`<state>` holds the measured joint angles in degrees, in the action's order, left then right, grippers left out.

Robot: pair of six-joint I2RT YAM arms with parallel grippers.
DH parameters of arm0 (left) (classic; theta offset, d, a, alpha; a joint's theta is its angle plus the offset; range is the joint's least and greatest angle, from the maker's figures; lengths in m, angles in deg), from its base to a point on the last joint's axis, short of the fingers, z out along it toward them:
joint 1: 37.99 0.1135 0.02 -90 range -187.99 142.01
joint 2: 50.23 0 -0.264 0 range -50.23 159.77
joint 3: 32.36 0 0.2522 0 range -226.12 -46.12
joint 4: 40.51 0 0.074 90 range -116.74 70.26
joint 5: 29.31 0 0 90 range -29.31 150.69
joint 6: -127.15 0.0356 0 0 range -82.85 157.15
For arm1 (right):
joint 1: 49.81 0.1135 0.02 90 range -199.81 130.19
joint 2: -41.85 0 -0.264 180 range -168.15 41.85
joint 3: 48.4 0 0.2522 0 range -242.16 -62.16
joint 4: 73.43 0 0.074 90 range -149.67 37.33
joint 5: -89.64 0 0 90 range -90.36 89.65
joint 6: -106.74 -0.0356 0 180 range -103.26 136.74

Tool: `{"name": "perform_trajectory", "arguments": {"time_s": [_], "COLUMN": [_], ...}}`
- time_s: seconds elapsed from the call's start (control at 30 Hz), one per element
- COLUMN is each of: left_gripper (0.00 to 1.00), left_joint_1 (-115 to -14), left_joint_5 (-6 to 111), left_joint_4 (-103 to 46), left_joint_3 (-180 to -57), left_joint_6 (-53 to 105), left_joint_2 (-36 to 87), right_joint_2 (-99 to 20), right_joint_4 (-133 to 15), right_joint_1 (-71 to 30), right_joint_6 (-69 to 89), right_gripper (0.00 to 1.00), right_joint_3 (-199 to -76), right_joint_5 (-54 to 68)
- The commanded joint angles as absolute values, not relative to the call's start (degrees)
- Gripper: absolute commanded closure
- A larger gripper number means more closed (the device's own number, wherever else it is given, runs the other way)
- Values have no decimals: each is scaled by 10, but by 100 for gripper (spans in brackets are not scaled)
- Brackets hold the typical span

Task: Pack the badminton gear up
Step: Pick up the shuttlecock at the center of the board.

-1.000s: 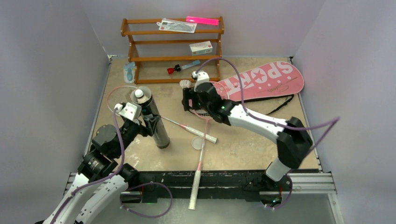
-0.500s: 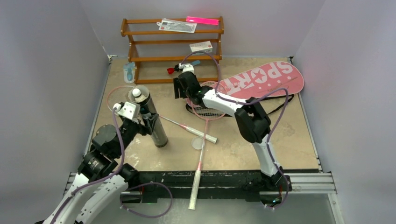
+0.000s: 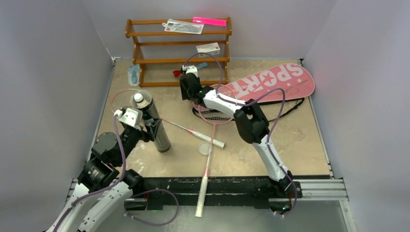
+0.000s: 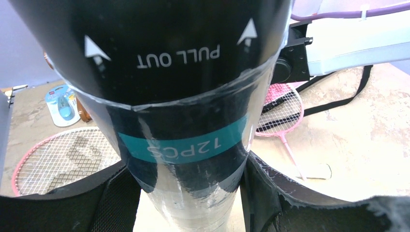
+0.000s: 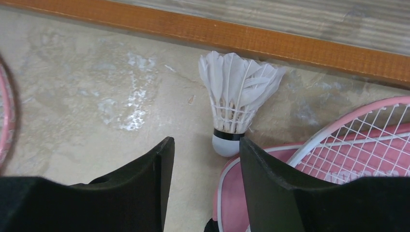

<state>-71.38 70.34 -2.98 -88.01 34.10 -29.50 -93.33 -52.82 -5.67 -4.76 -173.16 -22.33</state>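
the left end effector (image 4: pixel 186 174) is clamped around the black tube (image 4: pixel 169 48), with one finger pressed on each side of its lower, clear-wrapped part. its jaws stand fairly wide because the tube fills them. from above, the tube stands near the left side of the bench (image 3: pixel 300 140), leaning a little to the far left, with its open top uppermost. a white shuttlecock (image 3: pixel 139 98) sits in that opening.

the right end effector (image 5: pixel 205 145) reaches far across the bench, close to the bottom rail of the wooden shelf (image 3: pixel 179 60). its jaws are partly open, with a clear gap and nothing between them. a second shuttlecock (image 5: pixel 237 96) lies on the bench just past the fingertips. its feathers point at the shelf rail and its cork points back at the jaws, right beside the edge of the pink bag (image 3: pixel 275 82).

one racket (image 3: pixel 212 108) has its head resting partly on the bag's left end, and its white handle hangs over the near edge of the bench. the other racket (image 3: pixel 126 99) has its head behind the tube on the left, and its shaft runs to the right and nearer, crossing the first racket's shaft. the bag lies far right, with its "sport" lettering face up.
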Motion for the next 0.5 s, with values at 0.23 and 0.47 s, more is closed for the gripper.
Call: {"name": "perform_trajectory", "arguments": {"time_s": [0.23, 0.47], "left_gripper": [75, 75], "left_joint_1": [-713, -712], "left_joint_5": [722, 713], "left_joint_4": [-40, -20], "left_joint_3": [-923, -940], "left_joint_6": [369, 377], "left_joint_2": [-322, -325], "right_joint_2": [-988, -985], "right_joint_4": [-486, -509], "right_joint_1": [-60, -61], "right_joint_6": [-39, -32], "right_gripper": [51, 70], "right_joint_3": [-1799, -1802], "right_joint_5": [-286, -267]}}
